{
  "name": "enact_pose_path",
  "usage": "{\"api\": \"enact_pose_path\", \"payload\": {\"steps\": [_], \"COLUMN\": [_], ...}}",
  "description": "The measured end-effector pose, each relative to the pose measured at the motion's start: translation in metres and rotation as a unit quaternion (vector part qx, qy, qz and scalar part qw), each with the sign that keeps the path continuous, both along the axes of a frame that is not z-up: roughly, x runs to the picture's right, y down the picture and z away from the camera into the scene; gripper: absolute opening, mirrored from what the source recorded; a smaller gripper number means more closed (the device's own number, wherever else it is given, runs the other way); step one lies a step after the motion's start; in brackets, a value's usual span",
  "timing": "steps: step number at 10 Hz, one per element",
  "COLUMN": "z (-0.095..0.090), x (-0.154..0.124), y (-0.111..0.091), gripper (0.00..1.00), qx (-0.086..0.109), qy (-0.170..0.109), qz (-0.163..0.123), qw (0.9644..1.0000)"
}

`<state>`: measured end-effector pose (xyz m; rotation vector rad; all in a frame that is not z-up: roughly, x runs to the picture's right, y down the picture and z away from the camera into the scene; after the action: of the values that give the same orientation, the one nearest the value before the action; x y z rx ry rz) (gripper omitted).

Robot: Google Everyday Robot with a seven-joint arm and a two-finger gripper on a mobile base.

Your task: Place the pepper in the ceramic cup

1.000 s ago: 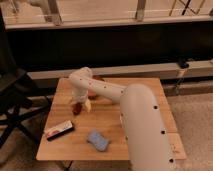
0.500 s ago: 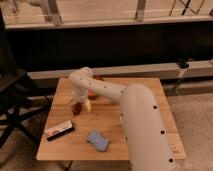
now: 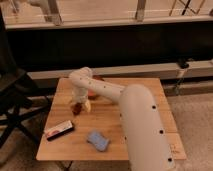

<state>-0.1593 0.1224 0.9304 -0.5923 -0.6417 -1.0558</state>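
A pale cream-white robot arm reaches over a light honey-brown wooden worktop. Its gripper, far left on the worktop, sits over something dark red (indistinct). Near left lies a flat red-and-white box; nearer, a soft blue item.

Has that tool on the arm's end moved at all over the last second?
No clear move. The tool hangs at the same spot over the wooden table, just behind the red-and-white box.
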Motion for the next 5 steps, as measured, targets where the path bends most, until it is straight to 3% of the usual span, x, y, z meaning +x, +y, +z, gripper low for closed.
{"api": "enact_pose_path", "payload": {"steps": [1,3,5], "z": [-0.0002,-0.0004,-0.001], "x": [-0.0004,-0.0007,0.0], "y": [0.0004,0.0008,0.0025], "gripper": [0.79,0.68,0.67], "qx": [-0.002,-0.005,-0.01], "qy": [-0.001,-0.001,-0.002], "qz": [0.0,-0.001,-0.003], "qw": [1.0,1.0,0.9999]}}
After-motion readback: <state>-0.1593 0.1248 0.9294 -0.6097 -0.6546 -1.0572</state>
